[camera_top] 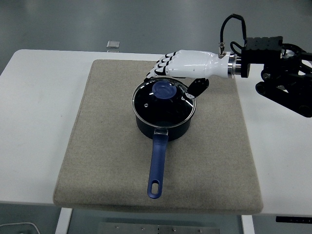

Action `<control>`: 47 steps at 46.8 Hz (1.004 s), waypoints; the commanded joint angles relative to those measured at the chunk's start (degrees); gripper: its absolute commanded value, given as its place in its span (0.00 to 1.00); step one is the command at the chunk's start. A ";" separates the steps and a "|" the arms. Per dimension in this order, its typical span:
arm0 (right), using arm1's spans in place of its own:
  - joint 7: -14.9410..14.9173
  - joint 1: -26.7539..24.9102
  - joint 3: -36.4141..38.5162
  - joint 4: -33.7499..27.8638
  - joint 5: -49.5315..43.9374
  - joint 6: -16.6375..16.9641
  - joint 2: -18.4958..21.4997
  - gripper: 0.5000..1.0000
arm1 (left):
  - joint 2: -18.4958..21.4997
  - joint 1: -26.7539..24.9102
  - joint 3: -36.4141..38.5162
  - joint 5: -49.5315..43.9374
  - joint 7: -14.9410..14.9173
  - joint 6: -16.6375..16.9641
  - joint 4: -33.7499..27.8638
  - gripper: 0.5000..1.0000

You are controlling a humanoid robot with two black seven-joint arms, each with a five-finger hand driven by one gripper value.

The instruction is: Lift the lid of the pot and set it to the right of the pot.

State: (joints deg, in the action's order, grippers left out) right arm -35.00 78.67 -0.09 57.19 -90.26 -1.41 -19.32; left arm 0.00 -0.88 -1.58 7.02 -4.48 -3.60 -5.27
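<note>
Head view. White table (39,122) with rounded far corners, near edge along the bottom of the picture; grey floor beyond the far edge. Beige-grey felt mat (107,161), roughly rectangular, covering the middle of the table and reaching close to the near edge. Small grey rectangular object (113,44) at the far edge of the table, off the mat, too small to identify.

Pot (165,123): dark blue saucepan, upright on the mat, slightly behind the mat's centre. Long blue handle (158,165) pointing toward the near edge, long axis running almost straight front to back with a slight lean to the left at the tip; oval hanging hole at the end.

Pot lid (164,103): round, dark glass with bright metal rim, seated level on the pot. Round blue knob (164,89) on the lid, toward its far side. Small pale vent dot on the glass at left.

Right hand (171,73): white shell with black joints, entering from the right on a black arm (282,73), black cable looped above the wrist. Palm down, positioned over the far rim of the lid, just behind the knob. Fingers (160,69) loosely extended, side by side, pointing left; black thumb (197,87) angled down toward the right side of the lid. Nothing grasped; contact between thumb and lid not determinable.
</note>
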 commanded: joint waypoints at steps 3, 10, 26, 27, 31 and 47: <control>0.00 -0.09 -0.08 0.03 -0.01 0.00 0.69 0.82 | 0.00 0.00 0.00 0.01 0.00 0.00 0.00 1.00; 0.00 0.00 -0.44 -0.06 -0.01 0.00 0.78 0.82 | 0.00 0.00 0.00 0.01 0.00 0.00 0.00 1.00; 0.00 -0.18 -0.61 -0.41 -0.54 -0.26 0.78 0.82 | 0.00 0.00 0.00 0.01 0.00 0.00 0.00 1.00; 0.00 -0.27 -0.61 -0.41 -0.62 -0.26 0.78 0.82 | 0.00 0.00 0.00 0.01 0.00 0.00 0.00 1.00; 0.00 -0.44 -0.61 -0.41 -0.62 -0.35 0.87 0.82 | 0.00 0.00 0.00 0.01 0.00 0.00 0.00 1.00; 0.00 -0.35 -1.40 -0.76 -0.62 -0.62 0.78 0.82 | 0.00 0.00 0.00 0.01 0.00 0.00 0.00 1.00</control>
State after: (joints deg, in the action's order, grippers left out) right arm -35.00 78.15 -1.50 56.77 -90.89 -2.01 -18.46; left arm 0.00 -0.91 -1.58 7.03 -4.48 -3.60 -5.27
